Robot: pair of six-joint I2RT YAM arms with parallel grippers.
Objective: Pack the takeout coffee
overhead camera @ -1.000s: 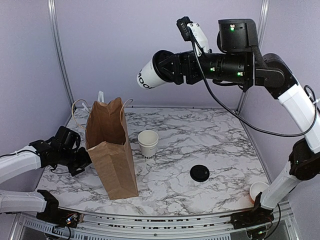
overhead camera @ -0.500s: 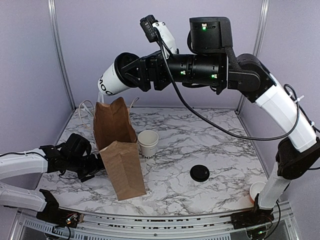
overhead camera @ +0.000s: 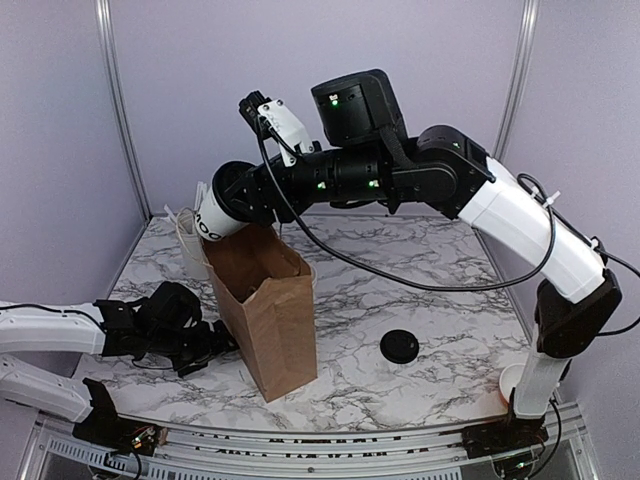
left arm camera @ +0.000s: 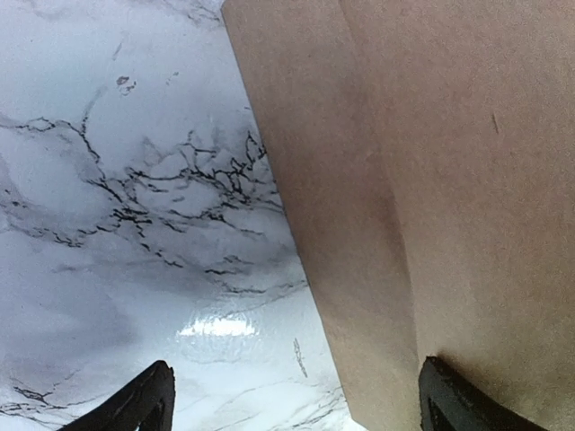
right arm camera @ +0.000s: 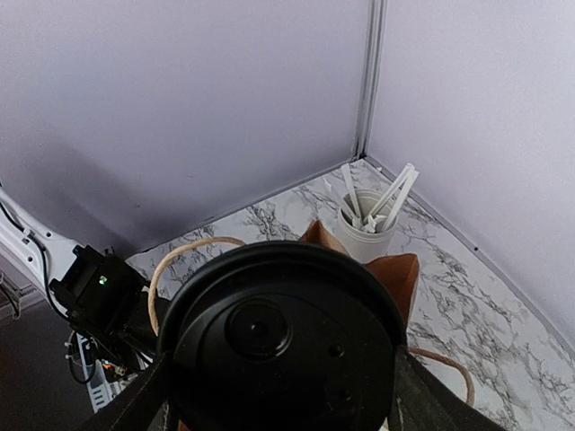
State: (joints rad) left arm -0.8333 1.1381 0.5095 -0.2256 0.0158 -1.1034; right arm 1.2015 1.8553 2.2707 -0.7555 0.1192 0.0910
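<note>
Shows takeout coffee (overhead camera: 212, 222), gripped by right fingers (right arm camera: 142, 402), tilted over brown paper bag's (overhead camera: 270, 310) open mouth. Shows left fingers (left arm camera: 144, 404) spread wide beside the bag, possibly touching it.

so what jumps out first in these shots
The right gripper, reaching across from the right, holds the lidded coffee cup tilted over the open mouth of the brown bag, which stands left of centre. The open left gripper sits low at the bag's base. A loose black lid lies on the marble table to the bag's right.
</note>
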